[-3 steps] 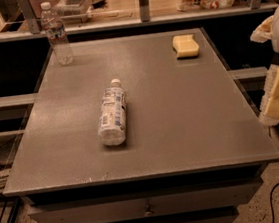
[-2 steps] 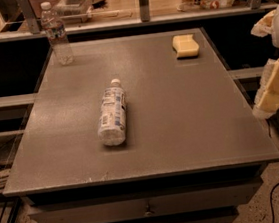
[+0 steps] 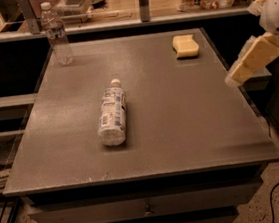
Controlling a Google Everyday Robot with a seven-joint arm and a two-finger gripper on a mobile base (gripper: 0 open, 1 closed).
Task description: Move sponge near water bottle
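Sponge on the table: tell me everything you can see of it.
The sponge is a small pale yellow foam block, roughly rectangular with a wavy edge. It lies flat on the grey table near its far right corner, untouched by anything else. The gripper hangs beyond the table's right edge, nearer the camera, apart from the sponge.

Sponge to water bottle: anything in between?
Camera view: bare tabletop between sponge and water bottle. The labelled bottle lies nearer, off that line. Tool hangs beyond the tabletop's right edge.
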